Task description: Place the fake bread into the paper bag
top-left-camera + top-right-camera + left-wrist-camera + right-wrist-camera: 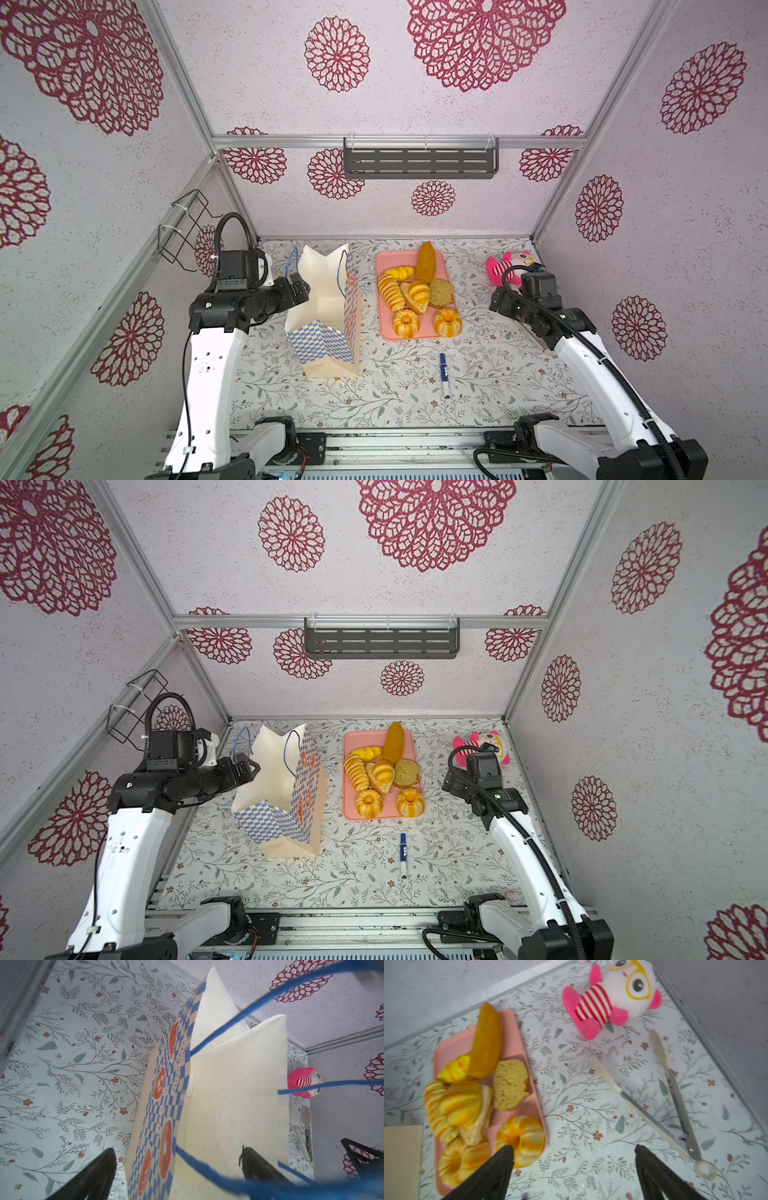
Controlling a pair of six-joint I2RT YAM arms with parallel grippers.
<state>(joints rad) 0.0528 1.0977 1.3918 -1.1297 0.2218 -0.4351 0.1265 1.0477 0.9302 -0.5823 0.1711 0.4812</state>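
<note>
Both black fingers (97,1172) of the left gripper (177,1148) stood spread wide at the left rim of the paper bag (328,328). One was outside the checked wall and one was over the cream inside, and they pinched nothing. The right gripper (573,1146) was likewise wide apart and empty, raised over the cloth to the right of the tray.

The floral tabletop (415,399) carried everything. The paper bag stood upright on its left half with its mouth open. Its thin blue cord handles (228,1020) looped up close to the left wrist camera.

Just right of the bag, near the middle of the far edge, lay the flat pink tray (384,328). All the fake bread (417,291) was piled on it:
- The long loaf (427,262) was at the tray's far end, its tip over the rim.
- The ridged loaf (390,291) lay along the left side.
- A round striped bun was in the middle, on top of the triangular pie (417,306).
- The brownish bun (441,292) sat to the right.
- The two ring cakes (405,323) (447,322) lay side by side at the near end.

The pink striped plush toy (509,266) lay in the far right corner. In the right wrist view, metal tongs (675,1093) lay open beside the toy, along the right edge. A blue-and-white marker pen (444,374) lay well apart from the tray, toward the near edge.
</note>
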